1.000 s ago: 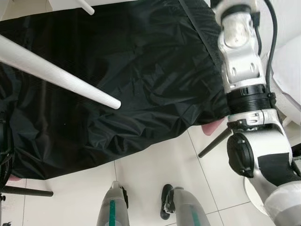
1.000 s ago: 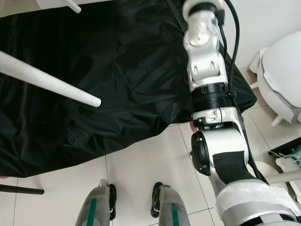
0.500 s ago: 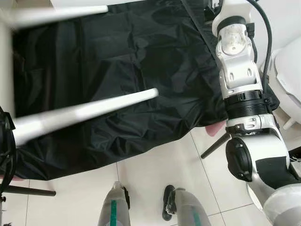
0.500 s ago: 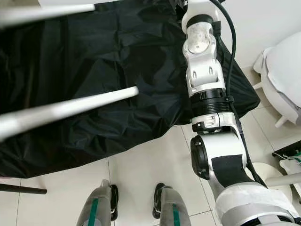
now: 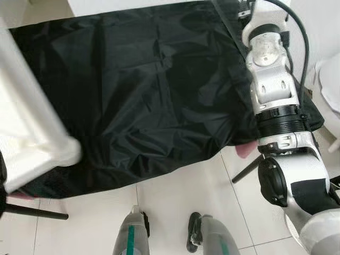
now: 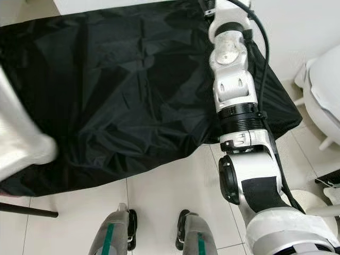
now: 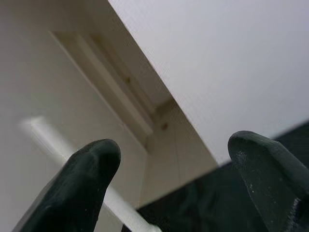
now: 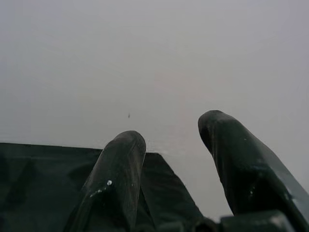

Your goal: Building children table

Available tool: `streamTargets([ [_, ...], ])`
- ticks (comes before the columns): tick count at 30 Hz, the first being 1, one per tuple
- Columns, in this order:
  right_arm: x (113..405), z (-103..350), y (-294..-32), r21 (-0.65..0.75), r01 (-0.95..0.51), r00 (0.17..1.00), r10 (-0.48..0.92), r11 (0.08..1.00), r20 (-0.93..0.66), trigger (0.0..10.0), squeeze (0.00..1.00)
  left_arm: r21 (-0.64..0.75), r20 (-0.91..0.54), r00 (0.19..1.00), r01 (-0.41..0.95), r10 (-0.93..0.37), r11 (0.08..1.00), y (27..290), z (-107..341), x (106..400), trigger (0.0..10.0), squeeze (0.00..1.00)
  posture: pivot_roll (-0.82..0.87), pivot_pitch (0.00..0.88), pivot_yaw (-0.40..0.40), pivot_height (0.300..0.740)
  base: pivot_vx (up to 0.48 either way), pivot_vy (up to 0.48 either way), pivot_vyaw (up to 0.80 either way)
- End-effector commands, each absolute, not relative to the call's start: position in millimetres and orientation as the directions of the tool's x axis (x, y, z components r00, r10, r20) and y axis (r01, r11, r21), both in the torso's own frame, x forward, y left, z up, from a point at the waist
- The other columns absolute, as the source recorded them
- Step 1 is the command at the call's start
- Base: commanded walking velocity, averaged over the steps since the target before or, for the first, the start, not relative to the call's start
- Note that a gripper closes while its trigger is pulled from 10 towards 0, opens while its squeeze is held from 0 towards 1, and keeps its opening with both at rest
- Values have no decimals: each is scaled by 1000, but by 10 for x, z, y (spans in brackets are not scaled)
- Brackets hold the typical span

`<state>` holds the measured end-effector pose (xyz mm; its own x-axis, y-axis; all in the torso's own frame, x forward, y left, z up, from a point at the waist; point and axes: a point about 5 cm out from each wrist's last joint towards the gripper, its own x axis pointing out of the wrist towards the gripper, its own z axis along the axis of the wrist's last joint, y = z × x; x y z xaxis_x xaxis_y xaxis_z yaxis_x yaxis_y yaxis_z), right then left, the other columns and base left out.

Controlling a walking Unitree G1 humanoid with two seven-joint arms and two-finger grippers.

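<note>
- The white table piece (image 5: 29,138) at my left is blurred and cut off by the frame edge; I cannot tell which part it is.
- My left gripper (image 7: 178,179) has its fingers spread apart, with the white wall behind the black cloth beyond them.
- My right gripper (image 8: 174,159) has its fingers parted, holding nothing, over the far edge of the black cloth (image 5: 154,90), well apart from the table.
</note>
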<state>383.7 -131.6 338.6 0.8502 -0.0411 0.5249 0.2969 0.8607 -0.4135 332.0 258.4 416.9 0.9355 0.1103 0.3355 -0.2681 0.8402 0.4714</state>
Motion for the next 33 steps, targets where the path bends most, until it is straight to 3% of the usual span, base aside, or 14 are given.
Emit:
streamTargets([
  [1,3821,3451,-1258,-413,283,844,-20,865,536,10000,0,491,335,937,-266,102,830,2537,4145,3322,10000,0,52,116,78,740,0,0,0],
  [17,3851,3418,-1198,-420,237,856,17,876,517,10000,0,532,291,947,-279,137,800,2636,3938,3350,10000,0,56,104,64,740,0,0,0],
  [21,3848,3193,-1006,-459,12,877,211,888,431,10000,0,594,194,968,-244,158,766,2607,3651,3390,10000,0,66,97,49,740,0,0,0],
  [24,3835,3137,-967,-486,-31,875,259,874,410,10000,0,605,174,970,-242,170,759,2605,3588,3394,10000,0,69,95,43,740,0,0,0],
  [26,3795,2972,-900,-492,-158,868,358,856,344,10000,0,641,132,967,-251,218,725,2615,3430,3384,10000,0,76,91,28,740,0,0,0],
  [30,3762,2860,-864,-455,-259,855,422,852,302,10000,0,662,111,960,-265,258,701,2652,3339,3359,10000,0,81,90,18,740,0,0,0],
  [31,3739,2802,-841,-436,-315,841,461,843,282,10000,294,671,113,955,-276,273,688,2682,3316,3335,10000,0,82,89,16,740,0,0,0],
  [32,3739,2802,-841,-436,-315,841,461,843,282,10000,294,671,113,955,-276,273,688,2682,3316,3335,10000,0,82,89,16,740,0,0,0],
  [33,3729,2746,-830,-384,-377,832,490,843,260,10000,1000,674,102,954,-274,281,686,2705,3283,3313,10000,0,90,81,3,740,0,0,0],
])
